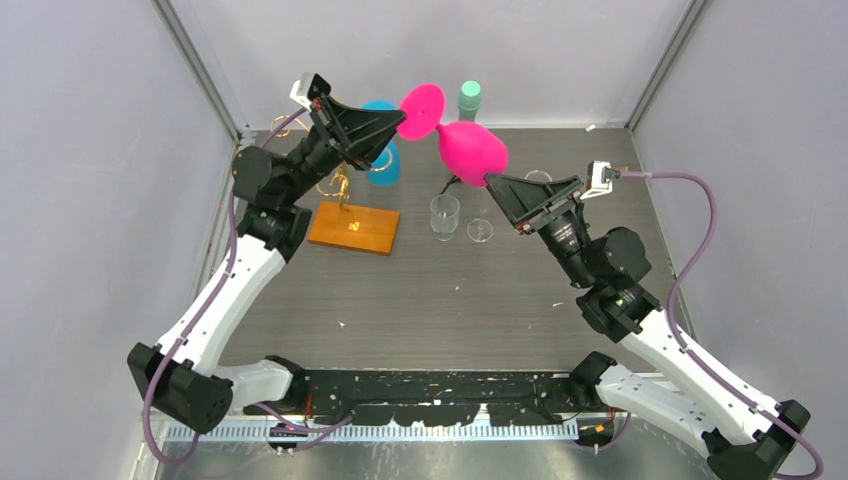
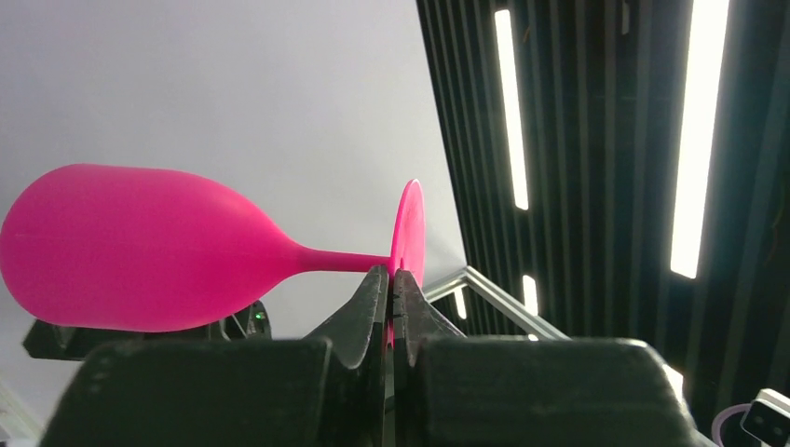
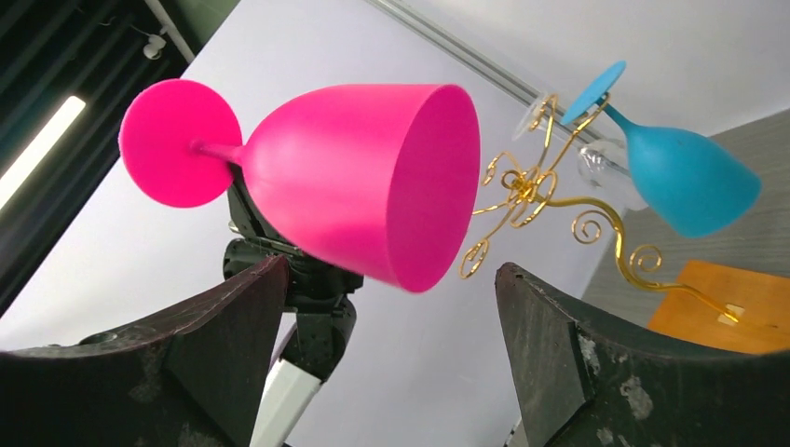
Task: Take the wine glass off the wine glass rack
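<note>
No legible text or labels anywhere

I saw white shells and black joints on my left arm (image 1: 215,300) and right arm (image 1: 665,350). The left tool (image 1: 400,125) and right tool (image 1: 492,182) were black wedges, with a purple cable (image 1: 660,175) running along each arm.

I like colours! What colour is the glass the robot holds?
The glass is pink; right wrist view shows it best.

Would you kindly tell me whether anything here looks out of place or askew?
Yes: the pink wine glass hangs sideways in mid-air, off the wine glass rack, pinched only at the edge of its foot by the left pincer. The right pincer is open beside its bowl.
</note>
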`<state>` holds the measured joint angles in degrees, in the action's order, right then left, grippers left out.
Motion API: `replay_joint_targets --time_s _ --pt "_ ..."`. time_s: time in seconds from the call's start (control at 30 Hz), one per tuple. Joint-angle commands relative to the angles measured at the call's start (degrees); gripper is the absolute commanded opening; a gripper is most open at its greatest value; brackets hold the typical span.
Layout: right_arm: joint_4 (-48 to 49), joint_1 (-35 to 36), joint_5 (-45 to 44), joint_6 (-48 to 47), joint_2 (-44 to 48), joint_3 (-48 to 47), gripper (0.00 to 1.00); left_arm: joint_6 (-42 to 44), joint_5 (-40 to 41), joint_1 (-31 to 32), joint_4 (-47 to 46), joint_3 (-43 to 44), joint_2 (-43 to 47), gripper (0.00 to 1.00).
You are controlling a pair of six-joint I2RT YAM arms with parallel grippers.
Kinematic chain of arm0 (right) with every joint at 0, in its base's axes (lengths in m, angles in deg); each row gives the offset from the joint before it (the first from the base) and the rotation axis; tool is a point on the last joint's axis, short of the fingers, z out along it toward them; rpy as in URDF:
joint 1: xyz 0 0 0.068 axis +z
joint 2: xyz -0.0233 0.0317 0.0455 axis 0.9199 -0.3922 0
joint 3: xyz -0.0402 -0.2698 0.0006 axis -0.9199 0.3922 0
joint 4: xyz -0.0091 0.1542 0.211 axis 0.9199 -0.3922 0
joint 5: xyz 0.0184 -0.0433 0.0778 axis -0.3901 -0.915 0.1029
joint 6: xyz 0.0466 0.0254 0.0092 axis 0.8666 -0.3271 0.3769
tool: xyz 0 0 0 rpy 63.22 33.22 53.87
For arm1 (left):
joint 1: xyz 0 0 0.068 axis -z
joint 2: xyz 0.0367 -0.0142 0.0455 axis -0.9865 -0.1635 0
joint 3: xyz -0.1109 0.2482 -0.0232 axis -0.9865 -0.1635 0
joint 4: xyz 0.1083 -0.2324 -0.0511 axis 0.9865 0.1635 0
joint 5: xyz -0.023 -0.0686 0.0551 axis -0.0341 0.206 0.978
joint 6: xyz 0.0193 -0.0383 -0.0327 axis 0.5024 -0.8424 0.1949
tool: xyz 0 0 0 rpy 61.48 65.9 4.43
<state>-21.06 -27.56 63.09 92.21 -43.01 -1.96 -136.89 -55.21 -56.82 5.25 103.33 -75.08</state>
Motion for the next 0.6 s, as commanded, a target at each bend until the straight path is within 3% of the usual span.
replay_joint_targets --time_s 0.0,0.3,0.4,0.47,0.5,0.57 --pt "9.9 -0.1 1.6 0.5 -1.5 -1.6 0.87 -2.0 4.1 1.7 -5.3 -1.6 4.0 0.00" --pt "22.1 -0.1 9.7 1.1 -4.2 -1.3 0.80 -2.4 6.4 2.8 -3.7 -4.8 6.3 0.00" --pt "26.6 -0.1 13.4 2.7 -5.1 -1.6 0.68 -2.6 6.7 2.8 -3.7 -5.3 6.2 0.00" --pt "27.8 -0.1 15.3 3.2 -5.6 -2.4 0.54 -2.7 6.9 2.8 -3.7 -5.6 6.2 0.00" --pt "27.9 -0.1 15.8 3.4 -6.0 -3.1 0.41 -2.7 6.8 2.8 -3.7 -5.6 6.1 0.00" --pt "27.3 -0.1 16.7 3.7 -6.2 -3.9 0.24 -2.0 6.1 2.8 -3.7 -5.1 5.8 0.04"
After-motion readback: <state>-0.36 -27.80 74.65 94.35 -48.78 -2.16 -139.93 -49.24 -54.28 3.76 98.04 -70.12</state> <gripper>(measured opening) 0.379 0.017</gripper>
